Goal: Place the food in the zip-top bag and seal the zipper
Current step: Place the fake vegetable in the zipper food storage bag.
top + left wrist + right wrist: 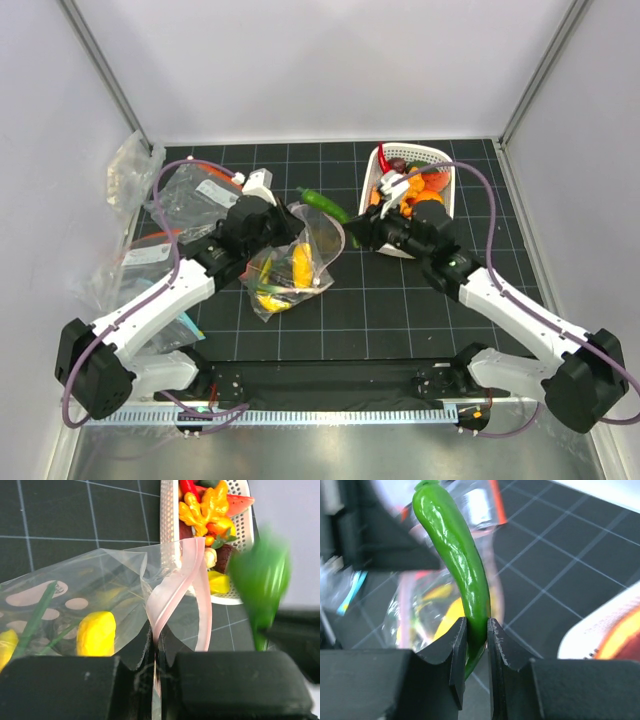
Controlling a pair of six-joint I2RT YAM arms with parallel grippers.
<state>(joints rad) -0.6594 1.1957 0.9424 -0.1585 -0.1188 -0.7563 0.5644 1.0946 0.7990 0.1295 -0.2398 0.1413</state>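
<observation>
The clear zip-top bag (300,268) lies at mid-table with its mouth lifted. My left gripper (159,636) is shut on the pale pink zipper (172,587) at the mouth edge. Yellow food (95,632) and thin green stems lie inside the bag. My right gripper (476,630) is shut on a long glossy green pepper (457,555), held in the air just right of the bag's mouth (325,204). The pepper looks blurred in the left wrist view (260,580). More food (410,185) fills the white basket (443,156) behind the right gripper (352,224).
Clear bags with orange-red strips and white labels (195,190) lie at the far left, with a crumpled clear bag (130,165) against the left wall. White walls close in the black gridded mat (400,310) on three sides.
</observation>
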